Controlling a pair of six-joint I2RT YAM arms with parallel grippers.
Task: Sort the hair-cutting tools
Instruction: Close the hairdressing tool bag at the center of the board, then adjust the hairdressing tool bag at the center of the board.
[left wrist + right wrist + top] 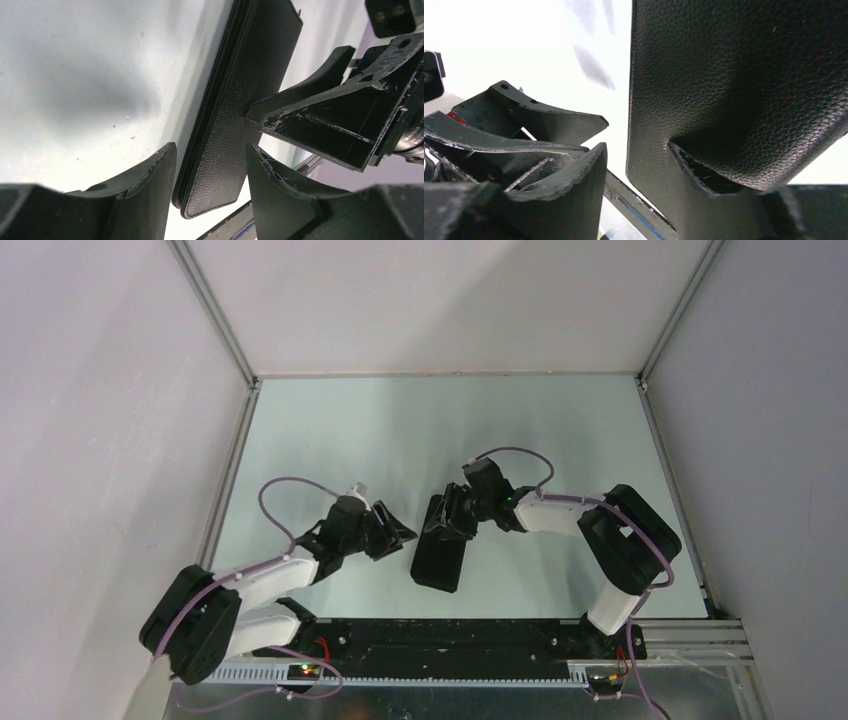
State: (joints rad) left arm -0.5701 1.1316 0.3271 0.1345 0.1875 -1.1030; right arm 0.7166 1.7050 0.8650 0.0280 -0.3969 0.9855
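A flat black leather-grain pouch [438, 562] lies near the middle of the table, closed. No silver scissors and no black comb-like tool show in any view. My left gripper [397, 532] is open and empty just left of the pouch. In the left wrist view the pouch's [240, 95] near corner sits between that gripper's [210, 150] spread fingers, beyond their tips. My right gripper [450, 523] is open at the pouch's far end. In the right wrist view the pouch's [734, 70] edge lies between this gripper's [635, 147] fingers, and the right fingertip [694, 172] presses into its face.
A black rail [450, 635] runs along the near table edge just below the pouch. Grey walls and an aluminium frame [232, 450] close in the table at left, back and right. The other arm's fingers [549, 120] show close by in each wrist view.
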